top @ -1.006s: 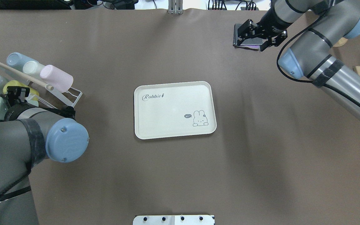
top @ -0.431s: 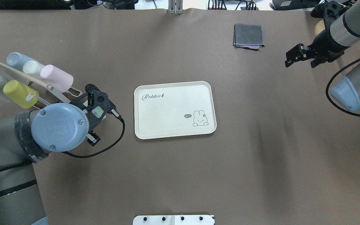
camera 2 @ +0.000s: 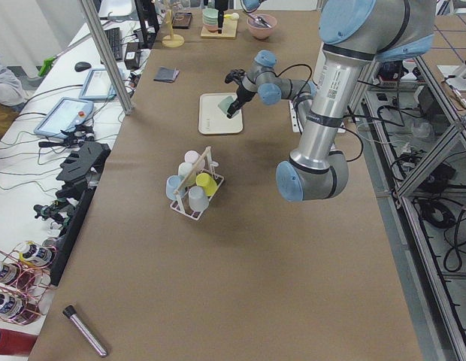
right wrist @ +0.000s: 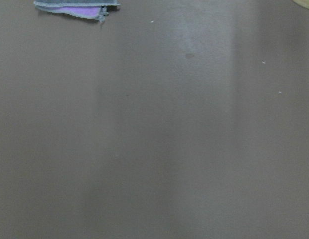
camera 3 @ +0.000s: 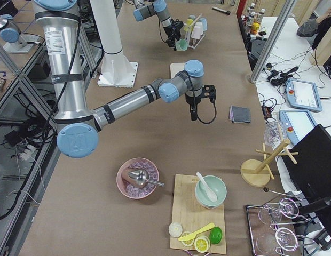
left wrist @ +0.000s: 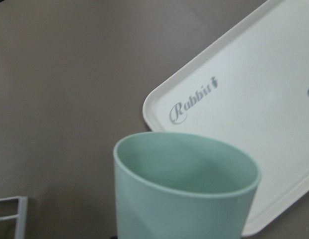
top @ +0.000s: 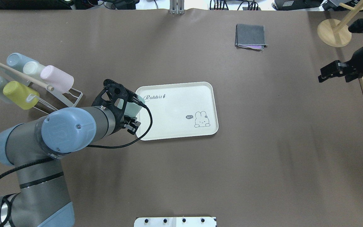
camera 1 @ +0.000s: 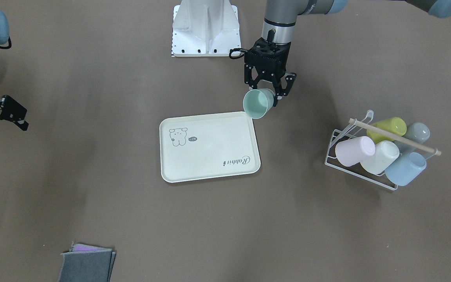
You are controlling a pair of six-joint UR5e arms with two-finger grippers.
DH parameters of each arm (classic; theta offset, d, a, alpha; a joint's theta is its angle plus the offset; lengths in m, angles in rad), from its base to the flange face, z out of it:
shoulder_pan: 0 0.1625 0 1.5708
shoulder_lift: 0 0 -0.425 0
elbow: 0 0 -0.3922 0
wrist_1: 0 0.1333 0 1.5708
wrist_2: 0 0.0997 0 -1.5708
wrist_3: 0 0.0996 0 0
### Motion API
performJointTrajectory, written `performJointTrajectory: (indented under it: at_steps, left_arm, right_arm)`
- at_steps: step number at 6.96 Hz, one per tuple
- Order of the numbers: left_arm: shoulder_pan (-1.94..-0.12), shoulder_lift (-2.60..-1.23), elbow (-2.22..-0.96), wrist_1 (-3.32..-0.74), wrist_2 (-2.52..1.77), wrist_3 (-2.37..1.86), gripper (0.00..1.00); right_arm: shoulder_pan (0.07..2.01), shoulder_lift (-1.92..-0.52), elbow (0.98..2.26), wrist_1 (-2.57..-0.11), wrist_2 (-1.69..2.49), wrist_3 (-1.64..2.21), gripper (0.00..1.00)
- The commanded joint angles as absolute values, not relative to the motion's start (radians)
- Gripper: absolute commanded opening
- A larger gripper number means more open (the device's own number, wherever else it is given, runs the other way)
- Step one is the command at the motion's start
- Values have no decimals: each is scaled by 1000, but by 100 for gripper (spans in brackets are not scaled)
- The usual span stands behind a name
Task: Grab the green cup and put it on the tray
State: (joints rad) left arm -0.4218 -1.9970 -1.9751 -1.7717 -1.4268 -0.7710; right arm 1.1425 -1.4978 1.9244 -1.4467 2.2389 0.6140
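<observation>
On the brown desk [top: 263,157], my left pincer [camera 1: 266,94] is clamped on the tilted green cup [camera 1: 257,104], aloft over the tray [top: 175,110] rim facing the desk's left edge, so I should carry it inward, level it, then lower gently.

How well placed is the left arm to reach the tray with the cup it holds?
Probably yes. The left gripper holds the green cup right by the tray's corner, the tray is bare, and nothing stands between them.

A pale mint-green plastic cup [left wrist: 187,199] is looming before a cream-white rectangular tray [left wrist: 274,99] lying on the brown tabletop [left wrist: 70,74].
</observation>
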Motion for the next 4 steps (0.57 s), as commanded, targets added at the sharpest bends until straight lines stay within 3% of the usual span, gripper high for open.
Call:
performJointTrajectory:
  at_steps: [1,4]
  left_arm:
    - [-387,-2022,-1815,-2131,-1244,-848,16]
    - [-267,-2083,-1682,-2220,-941,-938,16]
  right_arm:
    - [1233,-1618,1934,-1450,2247,391,100]
    - [1414,-1658,1911,-1591,2231,87,100]
